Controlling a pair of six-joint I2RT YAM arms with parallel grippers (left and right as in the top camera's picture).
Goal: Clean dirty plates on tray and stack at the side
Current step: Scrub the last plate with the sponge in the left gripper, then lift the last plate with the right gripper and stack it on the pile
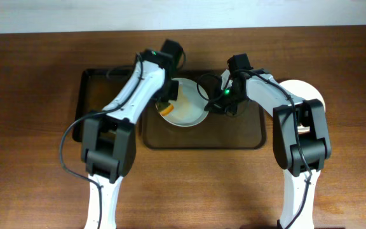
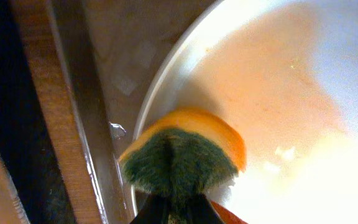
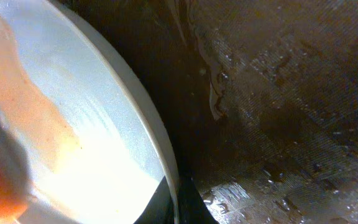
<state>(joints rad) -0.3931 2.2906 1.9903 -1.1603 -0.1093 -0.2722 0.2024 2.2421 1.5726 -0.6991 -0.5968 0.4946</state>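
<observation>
At frame centre a smeared plate [image 1: 186, 113] lies on the brown tray [image 1: 234, 137]; the left pincer [image 2: 173, 213] clamps a sponge [image 2: 182, 155] against its left edge. The right pincer [image 3: 174, 206] pinches the plate's right rim, and another plate [image 1: 311, 91] sits on the surface [image 1: 30, 127] at right.

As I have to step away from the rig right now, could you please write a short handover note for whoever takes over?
The left end effector is shut on the sponge, which is pressed on the dirty plate near its left rim.
The right end effector is shut on that plate's right rim.
The plate lies on the brown tray, with an orange smear across it.
Done: at least one white side plate lies right of the tray, partly hidden by the arm.
Left: finish wiping, then stack this plate there.
</observation>
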